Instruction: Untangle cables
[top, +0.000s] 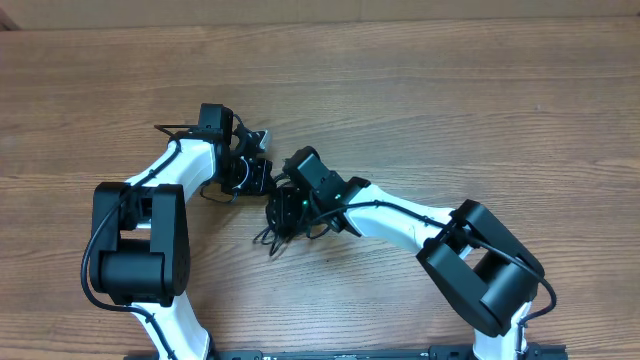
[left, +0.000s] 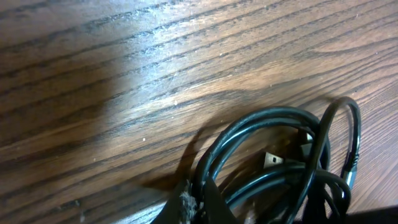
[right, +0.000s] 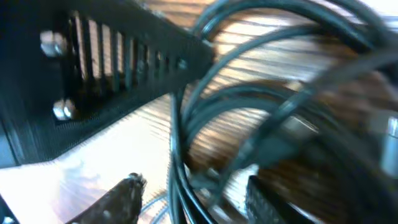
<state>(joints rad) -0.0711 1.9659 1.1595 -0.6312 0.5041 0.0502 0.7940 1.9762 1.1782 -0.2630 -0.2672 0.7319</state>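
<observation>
Over the brown wood-grain table (top: 450, 100), seen from above, my two white-and-black arms meet near the middle. My left claw (top: 250, 178) and my right claw (top: 285, 212) sit close together. The tangle of thin black flexible cables (top: 272, 238) lies on the wood just beneath the right one, with small loops spilling toward my bases.

From my left wrist, the cables (left: 273, 118) curl in glossy loops across the lower right of the table (left: 155, 62). My left claw (left: 196, 206) is closed, its worn tip right against the cords, though I cannot tell whether a strand is pinched.

From my right wrist, everything is blurred. My right claw (right: 193, 199) stands with its fingers (right: 118, 199) apart. The cables (right: 261, 118) run between them, with nothing visibly clamped. A black slotted plate with silver screws (right: 124, 68) fills the upper left.
</observation>
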